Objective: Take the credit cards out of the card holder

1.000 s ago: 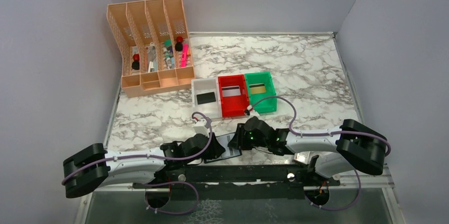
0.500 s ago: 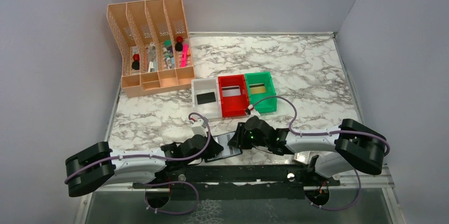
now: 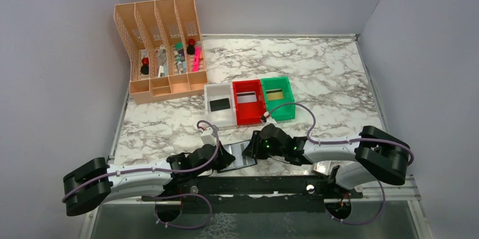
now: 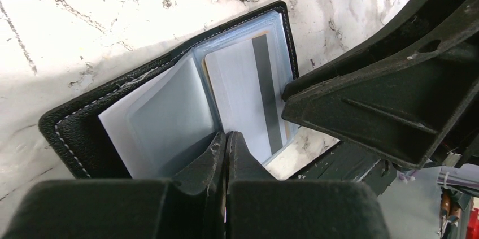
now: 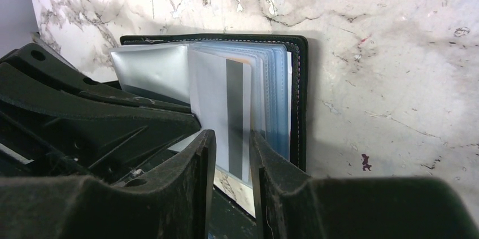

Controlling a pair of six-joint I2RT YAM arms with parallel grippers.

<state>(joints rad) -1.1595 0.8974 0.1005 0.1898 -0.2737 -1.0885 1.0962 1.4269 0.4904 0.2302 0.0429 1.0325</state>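
card holder [image 3: 242, 157]: table [image 3: 316, 75] near edge | trays [image 3: 248, 116]: behind it | organizer [image 3: 164, 89]: far left, behind trays

The white, grey-veined marble-patterned table [image 3: 316, 69] carried a peach mesh desk organizer [image 3: 161, 52] at its far left corner. Three small bins, a white bin [image 3: 219, 119], a red bin [image 3: 248, 116] and a green bin [image 3: 285, 87], sat side by side near the middle. An open black card holder [image 3: 239, 153] lay flat at the near edge.

The top camera looks down from behind on the whole marbled tabletop [image 3: 327, 75]; both wrist cameras, very near, face one open black card holder [image 4: 164, 120] from opposite sides.
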